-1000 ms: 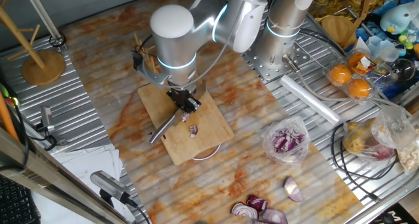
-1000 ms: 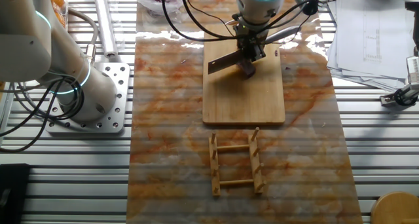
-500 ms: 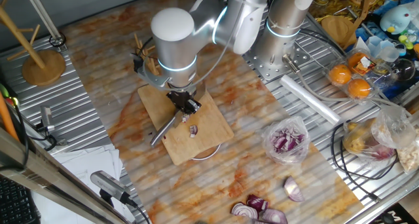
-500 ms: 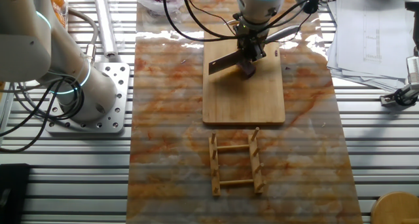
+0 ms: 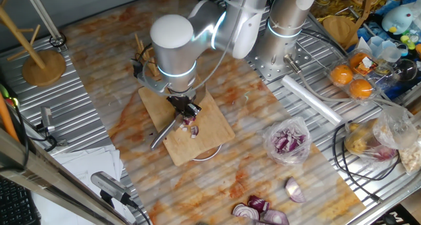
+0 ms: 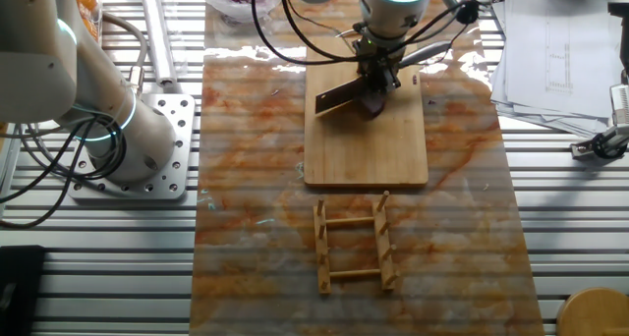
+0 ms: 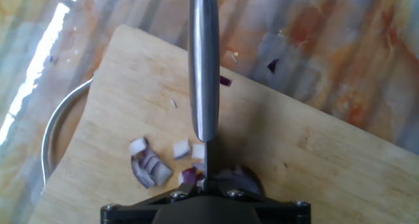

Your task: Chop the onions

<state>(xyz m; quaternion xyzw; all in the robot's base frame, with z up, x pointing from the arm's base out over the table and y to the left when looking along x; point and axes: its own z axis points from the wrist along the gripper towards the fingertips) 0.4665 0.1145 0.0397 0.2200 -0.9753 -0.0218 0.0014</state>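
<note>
Onions [image 7: 152, 164]: small red-onion bits, purple skin, pale white-pink layers; 1 curved layered piece plus a few diced cubes. They lie on the board [image 7: 314, 165], toward the end that overhangs a round metal rim [image 7: 49, 129].

Knife [image 7: 204, 60]: in the hand view the blade is seen edge-on, with most bits just to one side of it and a couple touching the blade near its heel. 1 tiny purple scrap [image 7: 225, 81] sits apart on the other side.

Gripper [image 5: 186, 108]: clamped on the knife blade next to the handle, blade [image 5: 163, 131] slanting down to the board.

The hand view best shows the separate bits and layers. One fixed view shows a layered piece and separate pale cubes near the knife, plus a bag [image 5: 288, 141] of chopped onion and larger halves [image 5: 260, 212] off the board. The other fixed view shows a dark lump [image 6: 371, 102] under the gripper [image 6: 378, 73], and a wooden rack [image 6: 354, 246] near the board [image 6: 364, 140].
</note>
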